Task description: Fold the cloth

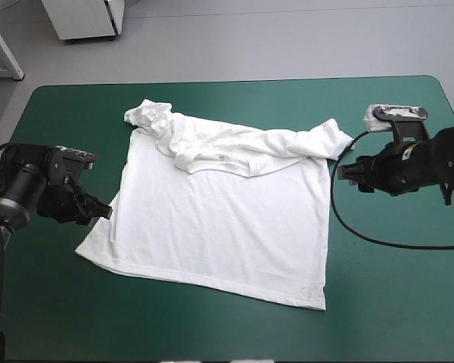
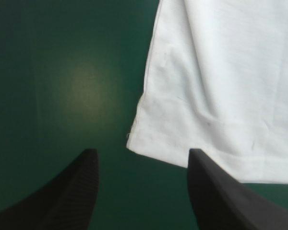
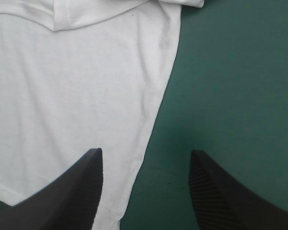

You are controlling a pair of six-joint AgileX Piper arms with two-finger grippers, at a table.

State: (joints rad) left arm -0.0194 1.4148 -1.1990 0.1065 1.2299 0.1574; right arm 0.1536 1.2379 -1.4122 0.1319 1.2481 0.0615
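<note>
The white T-shirt lies mostly flat on the teal-green cover, its body spread toward the near edge. Its top part is folded over and bunched into a crumpled band with both sleeves rumpled. My left gripper stands open just beside the shirt's left hem corner. That corner lies just ahead of the gap between the open fingers of the left gripper. My right gripper hovers open by the shirt's right side edge. That side seam runs between the parted fingers of the right gripper.
Bare teal-green cover stretches along the near edge and on both sides of the shirt.
</note>
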